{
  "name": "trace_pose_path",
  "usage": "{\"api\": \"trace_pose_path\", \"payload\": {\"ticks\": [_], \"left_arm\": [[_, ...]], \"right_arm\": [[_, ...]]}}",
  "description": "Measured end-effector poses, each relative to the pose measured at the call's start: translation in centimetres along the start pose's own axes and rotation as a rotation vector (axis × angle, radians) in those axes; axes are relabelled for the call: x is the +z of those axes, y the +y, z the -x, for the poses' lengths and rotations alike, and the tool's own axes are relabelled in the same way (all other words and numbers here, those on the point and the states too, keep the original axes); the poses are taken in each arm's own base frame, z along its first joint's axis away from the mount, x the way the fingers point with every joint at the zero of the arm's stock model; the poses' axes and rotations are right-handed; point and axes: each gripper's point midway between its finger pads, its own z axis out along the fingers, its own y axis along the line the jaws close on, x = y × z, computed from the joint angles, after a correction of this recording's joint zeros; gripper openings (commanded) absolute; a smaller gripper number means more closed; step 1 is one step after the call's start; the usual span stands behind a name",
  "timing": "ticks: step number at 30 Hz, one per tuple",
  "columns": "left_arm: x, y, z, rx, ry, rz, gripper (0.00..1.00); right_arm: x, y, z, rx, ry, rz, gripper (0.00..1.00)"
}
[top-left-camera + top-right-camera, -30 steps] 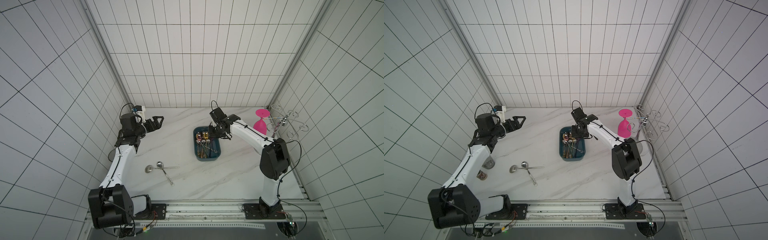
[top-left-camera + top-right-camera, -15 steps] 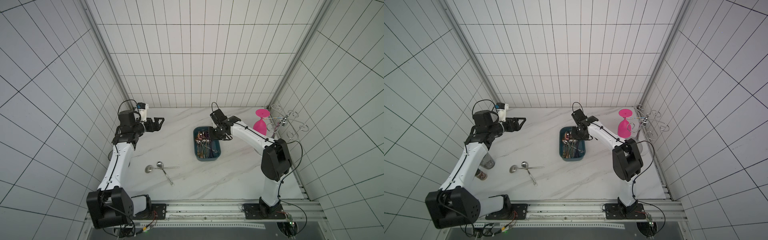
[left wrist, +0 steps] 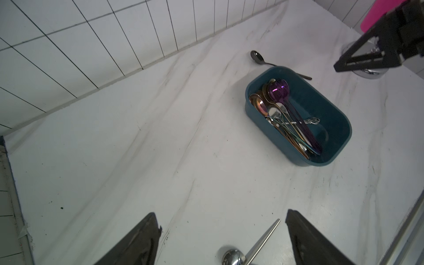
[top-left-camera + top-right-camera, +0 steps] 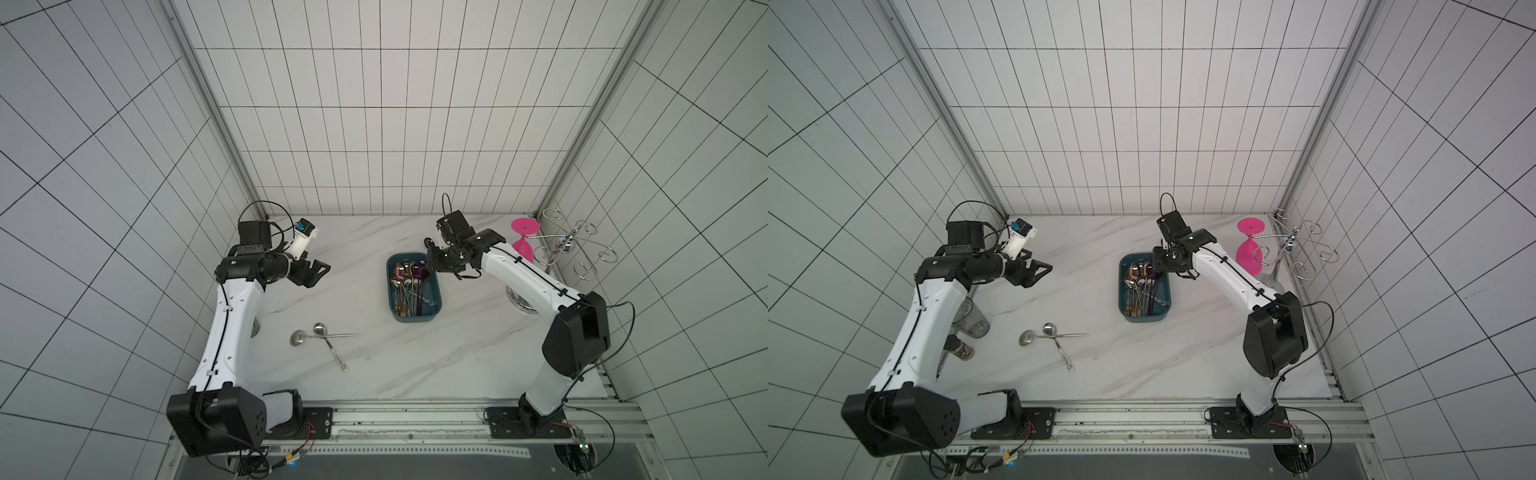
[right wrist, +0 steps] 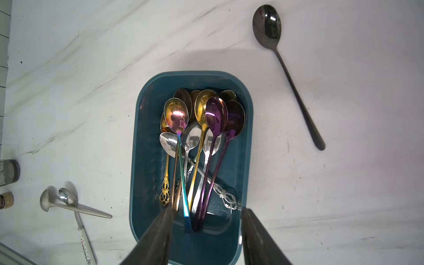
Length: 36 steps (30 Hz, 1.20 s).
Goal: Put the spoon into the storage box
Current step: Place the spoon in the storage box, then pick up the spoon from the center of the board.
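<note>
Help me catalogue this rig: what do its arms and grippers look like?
The left arm and right arm have white shells, black joints and black cables clipped alongside. The left gripper and right gripper are black, with tapering triangular fingers.

Glossy metal spoons fill a matt plastic storage box on a smooth marbled tabletop.

Box stood mid-tabletop, spoons piled inside. Lone spoon lay just behind it. Two crossed spoons lay front-left. Goblet stood right-rear.
</note>
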Motion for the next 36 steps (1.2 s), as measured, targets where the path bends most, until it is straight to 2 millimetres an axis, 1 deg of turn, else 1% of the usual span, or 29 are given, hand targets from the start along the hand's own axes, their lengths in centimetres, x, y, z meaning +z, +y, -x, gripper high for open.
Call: {"api": "trace_pose_path", "payload": {"ticks": [2, 5, 13, 16, 23, 25, 27, 29, 32, 36], "left_arm": [[0.2, -0.8, -1.5, 0.024, 0.058, -0.037, 0.85], [0.5, -1.7, -3.6, 0.058, 0.136, -0.075, 0.85], [1.4, -3.9, -10.1, 0.161, 0.333, -0.178, 0.85], [1.6, -4.4, -11.9, 0.206, 0.383, -0.204, 0.85], [2.3, -4.8, -15.3, 0.301, 0.481, -0.235, 0.84], [2.5, -4.9, -16.6, 0.327, 0.518, -0.244, 0.81], [2.6, -4.8, -17.9, 0.355, 0.553, -0.249, 0.81], [2.7, -4.6, -19.0, 0.384, 0.588, -0.247, 0.77], [2.8, -4.2, -20.4, 0.428, 0.635, -0.245, 0.75], [3.2, -3.6, -21.4, 0.473, 0.667, -0.248, 0.70]], "right_arm": [[-0.8, -0.7, 0.1, -0.010, -0.016, -0.010, 0.62], [-2.2, -1.5, 0.9, -0.030, -0.056, -0.030, 0.67], [-6.1, -2.1, 2.0, -0.104, -0.151, -0.061, 0.78], [-7.7, -2.7, 2.5, -0.122, -0.190, -0.082, 0.84], [-11.5, -4.9, 3.5, -0.126, -0.279, -0.139, 0.89], [-12.5, -5.4, 3.7, -0.123, -0.302, -0.154, 0.89], [-13.4, -5.9, 3.8, -0.116, -0.320, -0.161, 0.89], [-14.2, -6.3, 4.0, -0.112, -0.340, -0.168, 0.91], [-15.0, -6.7, 4.1, -0.112, -0.358, -0.180, 0.94], [-15.5, -7.1, 3.8, -0.115, -0.371, -0.186, 0.97]]}}
